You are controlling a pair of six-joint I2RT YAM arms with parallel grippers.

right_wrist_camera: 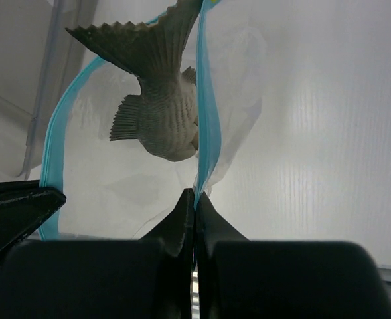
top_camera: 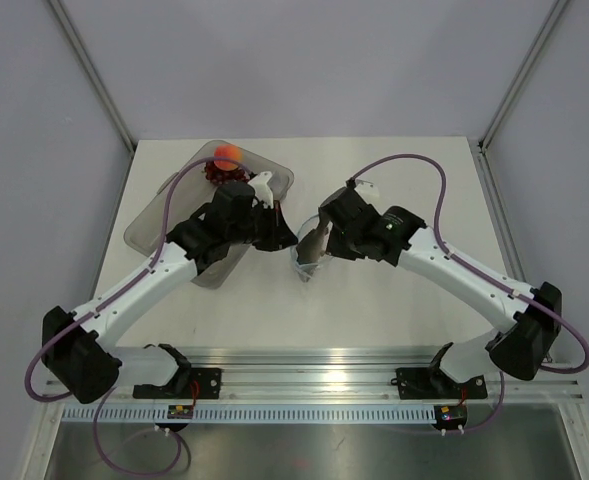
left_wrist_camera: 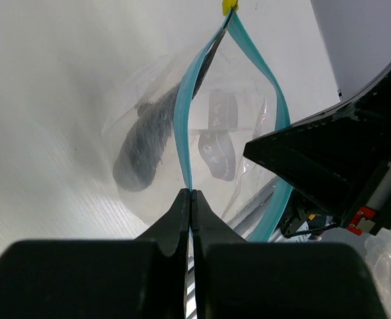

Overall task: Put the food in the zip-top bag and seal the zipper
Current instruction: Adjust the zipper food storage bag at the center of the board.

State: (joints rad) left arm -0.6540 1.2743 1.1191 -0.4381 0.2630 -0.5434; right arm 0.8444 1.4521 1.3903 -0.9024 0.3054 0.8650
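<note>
The clear zip-top bag (top_camera: 308, 262) hangs between my two grippers with its mouth spread open. My left gripper (left_wrist_camera: 190, 194) is shut on one side of the blue-teal zipper (left_wrist_camera: 184, 113). My right gripper (right_wrist_camera: 195, 193) is shut on the opposite zipper (right_wrist_camera: 208, 119) side. A grey fish (right_wrist_camera: 160, 116) lies inside the bag, also seen through the plastic as a dark fish (left_wrist_camera: 144, 139). A yellow slider (left_wrist_camera: 230, 6) sits at the zipper's far end. The orange-red fruit (top_camera: 227, 155) and dark grapes (top_camera: 217, 172) rest in the tray, behind the left gripper (top_camera: 279, 232).
The translucent grey tray (top_camera: 164, 215) lies at the back left, partly under the left arm. The right gripper (top_camera: 326, 240) and its arm reach in from the right. The rail with the arm bases runs along the near table edge.
</note>
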